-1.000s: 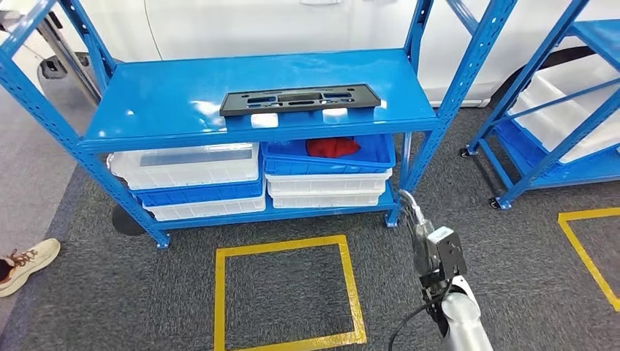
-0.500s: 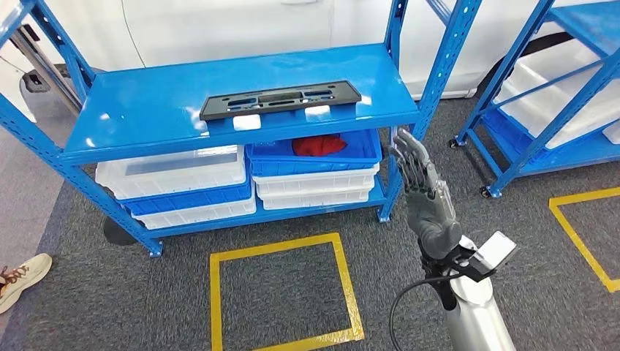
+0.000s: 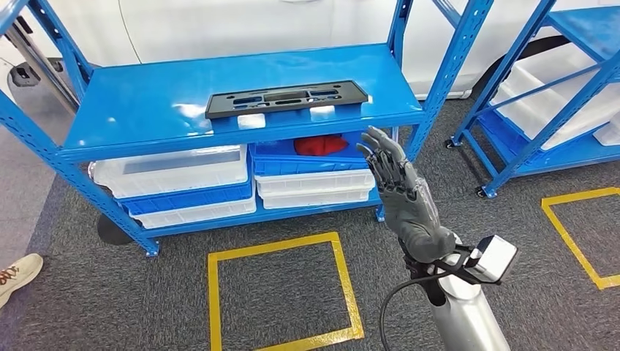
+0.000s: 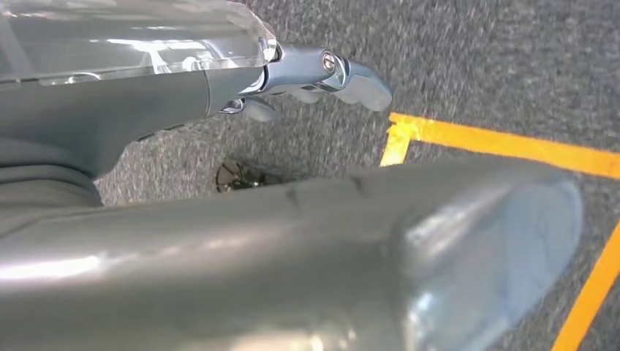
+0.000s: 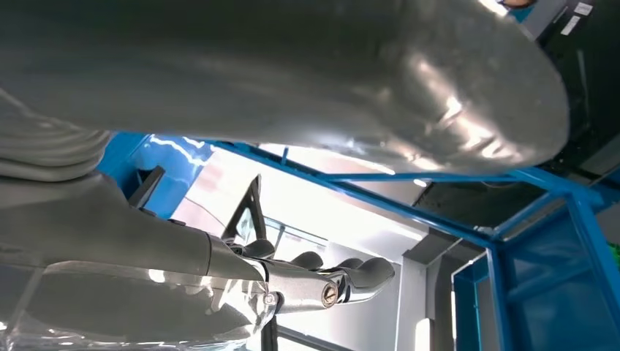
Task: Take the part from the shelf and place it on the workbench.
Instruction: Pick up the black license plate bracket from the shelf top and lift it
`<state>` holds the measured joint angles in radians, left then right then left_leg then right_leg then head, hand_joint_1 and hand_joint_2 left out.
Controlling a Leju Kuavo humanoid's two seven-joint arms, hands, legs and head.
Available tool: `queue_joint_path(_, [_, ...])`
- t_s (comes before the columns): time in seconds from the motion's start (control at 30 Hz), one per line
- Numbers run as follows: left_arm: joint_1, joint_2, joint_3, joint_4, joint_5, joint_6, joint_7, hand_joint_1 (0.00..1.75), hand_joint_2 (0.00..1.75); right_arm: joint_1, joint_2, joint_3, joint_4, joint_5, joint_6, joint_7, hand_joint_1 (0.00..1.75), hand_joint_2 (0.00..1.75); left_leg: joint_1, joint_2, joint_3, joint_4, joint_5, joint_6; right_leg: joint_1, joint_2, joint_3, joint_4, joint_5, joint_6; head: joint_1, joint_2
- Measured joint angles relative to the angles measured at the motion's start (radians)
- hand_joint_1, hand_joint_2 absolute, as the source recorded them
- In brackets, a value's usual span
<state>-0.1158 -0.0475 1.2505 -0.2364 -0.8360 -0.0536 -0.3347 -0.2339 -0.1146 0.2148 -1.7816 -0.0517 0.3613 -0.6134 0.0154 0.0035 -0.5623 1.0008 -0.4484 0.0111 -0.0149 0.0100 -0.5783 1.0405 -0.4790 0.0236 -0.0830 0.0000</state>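
Starting far left: a person's shoe (image 3: 18,274) on the grey floor, well apart from the action. Next, the left robot hand (image 4: 219,219), hanging low over the carpet by a strip of yellow tape, thumb and fingers apart, nothing in it, no role in the job yet by the look of it. On to the blue shelf (image 3: 131,117), and there, lying flat on its top deck towards the front edge, the part (image 3: 285,99): long, black, slotted, untouched. Below that deck, white bins (image 3: 172,172) stacked on the left and a blue bin (image 3: 322,157) with something red in it on the right. On the floor in front, a yellow taped square (image 3: 281,292). Then the right robot hand (image 3: 398,194), raised in front of the shelf, fingers spread wide and pointing up, holding nothing, above the level of the part and off to its right, near but not touching. Further right, a second blue shelf (image 3: 512,117) with white trays, out of play. Judging the progress: early days, reach under way and nothing more. Not yet gripped, not yet lifted, not yet carried. Still to come, by this reading: closing the last gap over the deck edge, getting a hold on that flat black piece, then the whole trip to the surface and the set-down there.
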Motion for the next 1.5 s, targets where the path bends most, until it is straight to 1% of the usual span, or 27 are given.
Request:
queue_joint_path(0.03, [0.000,-0.001,0.000,0.000,0.000,0.000,-0.001,0.00,0.00,-0.002,-0.002,0.002,-0.001,-0.001,0.000,0.003,0.00,0.00,0.001,0.001,0.002,-0.002,0.000,0.006,-0.001,-0.002,-0.021,0.046,-0.025,0.003,0.000,0.000])
queue_joint_path(0.1, [0.000,-0.001,0.002,0.000,0.000,0.000,-0.001,0.00,0.00,-0.002,-0.005,0.006,-0.002,-0.002,-0.001,0.006,0.00,0.00,-0.004,0.002,0.003,-0.002,-0.002,0.013,0.000,-0.004,-0.091,0.181,-0.083,0.005,0.000,0.000])
queue_joint_path(0.13, [0.000,-0.001,0.002,0.000,0.000,0.000,-0.002,0.00,0.00,-0.001,-0.006,0.008,-0.001,-0.001,-0.001,0.009,0.00,0.00,-0.006,0.002,0.004,-0.002,-0.004,0.015,0.000,-0.004,-0.125,0.238,-0.097,0.005,0.000,0.000])
queue_joint_path(0.17, [0.001,-0.001,0.003,0.000,0.000,0.000,-0.002,0.00,0.00,0.000,-0.007,0.010,-0.001,-0.001,-0.002,0.011,0.00,0.00,-0.009,0.002,0.007,-0.002,-0.006,0.017,0.001,-0.004,-0.143,0.261,-0.091,0.003,0.000,0.000])
queue_joint_path(0.2, [0.001,-0.002,0.004,0.001,0.000,0.000,-0.002,0.00,0.00,0.000,-0.008,0.012,0.000,-0.001,-0.002,0.012,0.00,0.00,-0.011,0.002,0.011,-0.001,-0.009,0.018,0.001,-0.004,-0.141,0.245,-0.066,0.000,0.000,0.000])
queue_joint_path(0.27, [0.001,-0.004,0.004,0.001,0.000,0.000,-0.002,0.00,0.00,0.000,-0.009,0.014,0.000,0.000,-0.002,0.014,0.00,0.00,-0.015,0.001,0.021,-0.001,-0.017,0.017,0.005,-0.006,-0.091,0.119,0.014,-0.013,0.000,0.000])
queue_joint_path(0.33, [0.001,-0.007,0.005,0.003,0.000,-0.001,-0.002,0.00,0.00,-0.002,-0.009,0.015,0.000,0.000,-0.003,0.016,0.00,0.00,-0.020,0.001,0.024,0.002,-0.025,0.010,0.013,-0.011,-0.045,0.009,0.056,-0.026,0.000,0.000])
queue_joint_path(0.4, [0.000,-0.009,0.006,0.005,0.000,-0.001,-0.002,0.00,0.00,-0.004,-0.010,0.017,0.003,0.001,-0.005,0.023,0.00,0.00,-0.022,0.002,0.021,0.003,-0.029,0.001,0.019,-0.011,-0.035,-0.019,0.053,-0.032,0.000,0.000])
queue_joint_path(0.5, [-0.001,-0.008,0.006,0.006,0.000,-0.001,-0.003,0.00,0.00,-0.009,-0.011,0.020,0.013,0.006,-0.016,0.048,0.00,0.00,-0.021,0.003,0.016,0.023,-0.047,-0.016,0.011,-0.008,-0.025,-0.032,0.051,-0.042,0.000,0.000])
queue_joint_path(0.57, [-0.001,-0.008,0.007,0.007,0.000,-0.001,-0.004,0.00,0.00,-0.020,-0.011,0.025,0.030,0.012,-0.024,0.063,0.00,0.00,-0.016,0.002,-0.031,0.120,-0.093,-0.029,0.007,-0.009,-0.015,-0.038,0.048,-0.049,0.000,0.000])
queue_joint_path(0.63, [0.000,-0.008,0.007,0.008,0.001,0.000,-0.004,0.00,0.00,-0.030,-0.010,0.033,0.054,0.016,-0.032,0.071,0.00,0.00,-0.009,0.001,-0.111,0.258,-0.140,-0.040,0.007,-0.008,-0.010,-0.038,0.042,-0.052,0.000,0.000])
queue_joint_path(0.67, [0.001,-0.008,0.007,0.008,0.001,0.000,-0.004,0.00,0.00,-0.032,-0.010,0.037,0.065,0.017,-0.035,0.073,0.00,0.00,-0.006,0.002,-0.138,0.296,-0.141,-0.044,0.006,-0.008,-0.006,-0.038,0.038,-0.051,0.000,0.000])
queue_joint_path(0.7, [0.001,-0.008,0.007,0.008,0.001,0.000,-0.005,0.00,0.00,-0.035,-0.010,0.040,0.075,0.017,-0.037,0.075,0.00,0.00,-0.003,0.002,-0.144,0.291,-0.120,-0.046,0.006,-0.007,0.000,-0.037,0.034,-0.049,0.000,0.000])
queue_joint_path(0.77, [0.002,-0.008,0.007,0.008,0.001,0.000,-0.005,0.00,0.00,-0.041,-0.009,0.044,0.088,0.017,-0.038,0.076,0.00,0.00,0.002,0.002,-0.100,0.174,-0.034,-0.048,0.004,-0.006,0.016,-0.036,0.023,-0.043,0.000,0.000])
queue_joint_path(0.8, [0.001,-0.008,0.007,0.008,0.001,0.000,-0.005,0.00,0.00,-0.044,-0.009,0.045,0.093,0.016,-0.038,0.076,0.00,0.00,0.001,0.002,-0.069,0.102,-0.001,-0.046,0.005,-0.005,0.023,-0.035,0.017,-0.038,0.000,0.000])
queue_joint_path(0.83, [0.001,-0.008,0.007,0.008,0.001,0.000,-0.005,0.00,0.00,-0.048,-0.009,0.046,0.097,0.016,-0.038,0.076,0.00,0.00,0.000,0.001,-0.045,0.049,0.017,-0.041,0.006,-0.005,0.027,-0.035,0.012,-0.033,0.000,0.000])
queue_joint_path(0.87, [0.000,-0.008,0.008,0.008,0.001,0.000,-0.005,0.00,0.00,-0.051,-0.009,0.047,0.100,0.016,-0.038,0.076,0.00,0.00,-0.002,0.000,-0.032,0.019,0.021,-0.033,0.007,-0.004,0.029,-0.036,0.008,-0.027,0.000,0.000])
queue_joint_path(1.0, [0.001,-0.008,0.008,0.008,0.001,0.000,-0.006,0.00,0.00,-0.057,-0.009,0.048,0.106,0.012,-0.043,0.080,0.00,0.00,-0.001,-0.001,-0.014,0.000,0.009,0.001,0.006,-0.005,0.026,-0.007,0.001,-0.003,0.000,0.000])
queue_joint_path(1.07, [-0.001,-0.008,0.008,0.008,0.000,-0.001,-0.006,0.00,0.00,-0.058,-0.009,0.049,0.107,0.009,-0.050,0.083,0.00,0.00,0.000,-0.001,-0.002,-0.003,0.004,0.011,0.003,-0.007,-0.021,0.082,-0.041,0.003,0.000,0.000])
queue_joint_path(1.13, [-0.003,-0.007,0.008,0.008,0.000,-0.001,-0.005,0.00,0.00,-0.054,-0.009,0.049,0.109,0.007,-0.057,0.084,0.00,0.00,-0.003,-0.001,0.005,-0.003,-0.003,0.017,0.002,-0.006,-0.103,0.211,-0.090,0.007,0.000,0.000])
queue_joint_path(1.17, [-0.003,-0.007,0.008,0.008,0.000,-0.001,-0.005,0.00,0.00,-0.049,-0.010,0.050,0.110,0.007,-0.059,0.084,0.00,0.00,-0.004,-0.002,0.010,-0.003,-0.009,0.018,0.001,-0.007,-0.136,0.253,-0.095,0.008,0.000,0.000])
queue_joint_path(1.2, [-0.003,-0.007,0.008,0.008,0.000,-0.001,-0.004,0.00,0.00,-0.045,-0.010,0.050,0.112,0.006,-0.060,0.084,0.00,0.00,-0.005,-0.002,0.018,-0.003,-0.015,0.017,0.002,-0.007,-0.152,0.259,-0.081,0.008,0.000,0.000])
queue_joint_path(1.23, [-0.002,-0.008,0.008,0.008,0.000,-0.001,-0.004,0.00,0.00,-0.043,-0.010,0.050,0.114,0.006,-0.061,0.084,0.00,0.00,-0.006,-0.003,0.028,-0.003,-0.022,0.016,0.002,-0.007,-0.148,0.224,-0.045,0.006,0.000,0.000])
queue_joint_path(1.3, [-0.001,-0.010,0.008,0.008,0.000,-0.001,-0.003,0.00,0.00,-0.041,-0.011,0.050,0.117,0.006,-0.062,0.084,0.00,0.00,-0.007,-0.003,0.050,-0.003,-0.039,0.010,0.005,-0.009,-0.101,0.088,0.048,-0.005,0.000,0.000])
queue_joint_path(1.33, [-0.001,-0.011,0.008,0.008,0.001,-0.001,-0.003,0.00,0.00,-0.042,-0.011,0.050,0.119,0.006,-0.062,0.084,0.00,0.00,-0.008,-0.003,0.057,-0.003,-0.047,0.005,0.009,-0.010,-0.079,0.029,0.066,-0.012,0.000,0.000])
queue_joint_path(1.4, [-0.003,-0.013,0.008,0.009,0.002,-0.001,-0.003,0.00,0.00,-0.043,-0.011,0.052,0.125,0.007,-0.064,0.086,0.00,0.00,-0.010,-0.002,0.064,-0.002,-0.059,-0.007,0.015,-0.010,-0.062,-0.018,0.066,-0.023,0.000,0.000])
queue_joint_path(1.5, [-0.004,-0.013,0.008,0.009,0.003,-0.002,-0.004,0.00,0.00,-0.045,-0.011,0.054,0.133,0.013,-0.073,0.095,0.00,0.00,-0.011,0.000,0.075,0.020,-0.069,-0.023,0.011,-0.008,-0.036,-0.030,0.056,-0.040,0.000,0.000])
